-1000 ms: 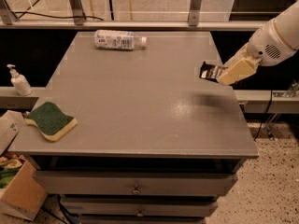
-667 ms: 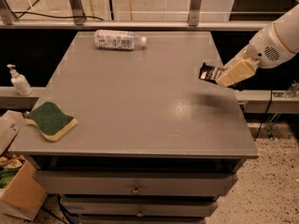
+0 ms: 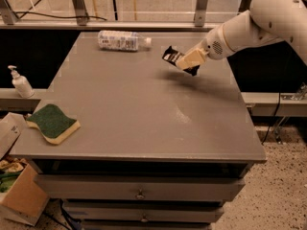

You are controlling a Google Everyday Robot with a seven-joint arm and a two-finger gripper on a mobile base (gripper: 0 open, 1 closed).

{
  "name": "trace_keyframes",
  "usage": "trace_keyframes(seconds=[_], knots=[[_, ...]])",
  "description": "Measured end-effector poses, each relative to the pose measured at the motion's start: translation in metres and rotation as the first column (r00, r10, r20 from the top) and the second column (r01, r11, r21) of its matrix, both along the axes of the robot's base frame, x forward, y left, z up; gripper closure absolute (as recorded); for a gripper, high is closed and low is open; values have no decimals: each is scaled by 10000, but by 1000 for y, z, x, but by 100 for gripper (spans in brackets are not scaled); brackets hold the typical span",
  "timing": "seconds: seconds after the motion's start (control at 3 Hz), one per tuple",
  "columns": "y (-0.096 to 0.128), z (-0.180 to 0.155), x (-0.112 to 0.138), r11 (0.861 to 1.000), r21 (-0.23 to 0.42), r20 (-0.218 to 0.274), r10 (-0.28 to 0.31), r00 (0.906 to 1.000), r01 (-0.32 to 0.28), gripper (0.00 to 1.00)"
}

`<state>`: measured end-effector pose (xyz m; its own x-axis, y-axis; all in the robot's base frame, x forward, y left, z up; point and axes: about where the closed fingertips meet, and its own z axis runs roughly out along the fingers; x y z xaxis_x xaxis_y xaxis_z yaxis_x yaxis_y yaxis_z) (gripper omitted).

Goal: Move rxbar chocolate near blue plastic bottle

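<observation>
The blue plastic bottle (image 3: 123, 40) lies on its side at the far edge of the grey table (image 3: 144, 114), white cap pointing right. My gripper (image 3: 184, 61) hangs over the far right part of the table, shut on the rxbar chocolate (image 3: 171, 55), a black wrapper that sticks out to the left of the cream fingers (image 3: 192, 59). The bar is held above the tabletop, a short way right of the bottle's cap.
A green-and-yellow sponge (image 3: 53, 123) lies at the table's front left corner. A white pump dispenser (image 3: 20, 82) stands on a ledge to the left. A cardboard box (image 3: 19, 195) sits on the floor at the lower left. Drawers (image 3: 140, 188) run under the tabletop.
My gripper has moved left and toward the far edge with the rxbar chocolate in it, closer to the bottle. The bottle and sponge have not moved.
</observation>
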<state>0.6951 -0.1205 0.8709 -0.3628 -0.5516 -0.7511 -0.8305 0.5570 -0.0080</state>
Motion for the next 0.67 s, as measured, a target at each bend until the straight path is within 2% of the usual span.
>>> trace_keyframes(seconds=[0.33, 0.67], knots=[[12, -5, 21, 9996, 256, 316, -161, 9994, 153, 100], [34, -8, 50, 9997, 255, 731, -71, 9973, 53, 100]])
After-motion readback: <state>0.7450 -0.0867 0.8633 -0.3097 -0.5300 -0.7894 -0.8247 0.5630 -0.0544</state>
